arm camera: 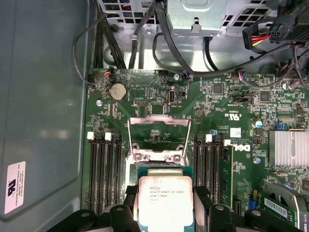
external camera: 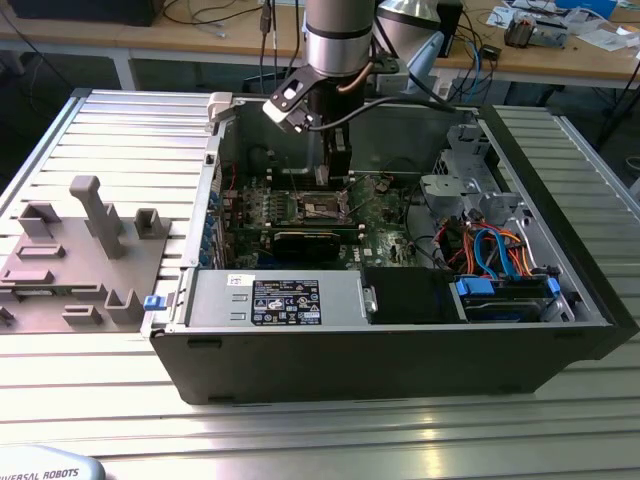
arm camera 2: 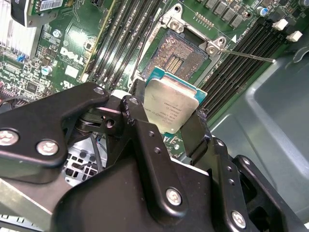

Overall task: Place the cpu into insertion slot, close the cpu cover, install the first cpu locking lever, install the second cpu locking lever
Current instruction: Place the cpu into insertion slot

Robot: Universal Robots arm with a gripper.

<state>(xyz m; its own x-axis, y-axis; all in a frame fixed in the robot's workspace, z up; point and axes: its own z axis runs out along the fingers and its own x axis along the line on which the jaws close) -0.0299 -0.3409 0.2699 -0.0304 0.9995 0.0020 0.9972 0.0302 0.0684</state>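
Note:
My gripper point(arm camera 2: 169, 115) is shut on the cpu point(arm camera 2: 172, 107), a small silver-topped chip with a teal edge, pinched on two opposite sides by the black fingers point(arm camera: 129, 202). In both wrist views the cpu point(arm camera: 165, 199) hangs just above the green motherboard point(arm camera: 217, 111). The insertion slot point(arm camera 2: 182, 54) lies open beside the chip, its dark centre bare. The cpu cover point(arm camera: 158, 122), a thin metal frame, stands flipped up at the far side of the socket. A thin locking lever point(arm camera 2: 251, 55) sticks out sideways. In the exterior view the gripper point(external camera: 335, 168) hovers inside the open computer case over the slot point(external camera: 325, 207).
Long black memory slots point(arm camera: 104, 174) flank the socket on both sides. A black card point(external camera: 310, 243) lies just in front of it. A drive cage with blue and orange cables point(external camera: 495, 250) fills the case at the exterior view's right. A grey fixture point(external camera: 80, 260) sits on the table outside the case.

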